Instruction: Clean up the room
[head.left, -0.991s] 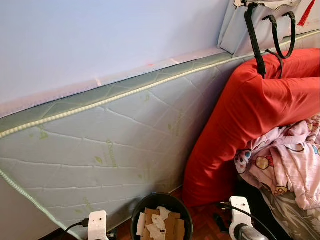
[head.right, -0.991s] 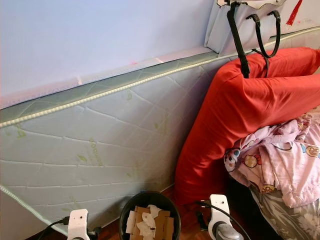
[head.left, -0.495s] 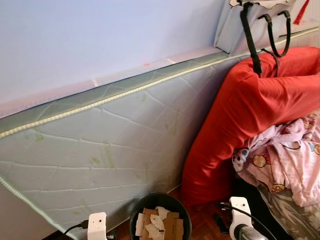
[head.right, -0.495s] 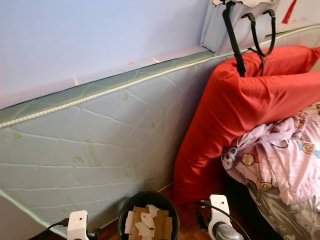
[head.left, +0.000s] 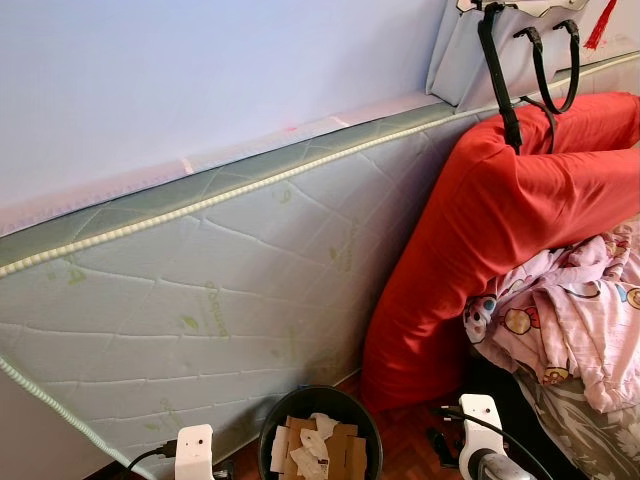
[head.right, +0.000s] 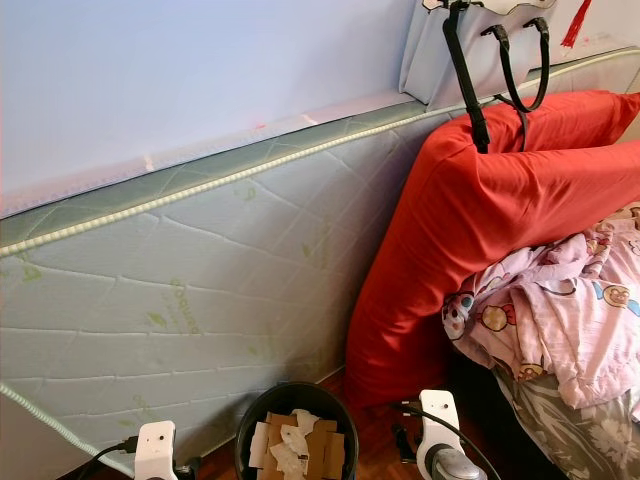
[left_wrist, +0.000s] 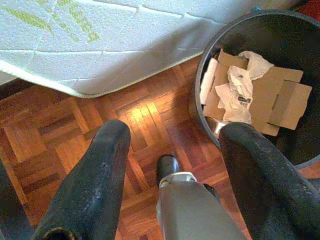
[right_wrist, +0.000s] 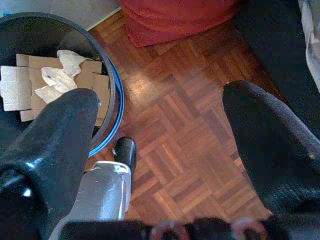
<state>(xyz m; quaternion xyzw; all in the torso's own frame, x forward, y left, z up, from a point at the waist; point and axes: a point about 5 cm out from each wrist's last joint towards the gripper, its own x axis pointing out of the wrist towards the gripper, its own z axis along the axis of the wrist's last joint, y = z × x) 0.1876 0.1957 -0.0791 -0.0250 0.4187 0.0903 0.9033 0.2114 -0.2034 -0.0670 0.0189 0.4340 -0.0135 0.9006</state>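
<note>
A quilted white mattress (head.left: 230, 290) with green leaf print and beaded green piping stands on its edge against a pale blue-white wall (head.left: 200, 70). Beside it, a large red cushion (head.left: 480, 240) leans upright, touching the mattress. Sunlight falls in a bright patch on the reddish-brown parquet floor (right_wrist: 175, 130), warming the wood beneath the mattress's lower edge.

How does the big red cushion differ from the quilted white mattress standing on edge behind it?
The red cushion is smooth, plain and bulging; the quilted white mattress is flat, stitched in diamonds, with green leaf prints and a corded edge. The cushion is bent over at its top, with black bag straps hanging across it; the mattress stays straight. The mattress runs far longer. Both stand leaning towards the pale wall, their lower ends near the parquet floor.
</note>
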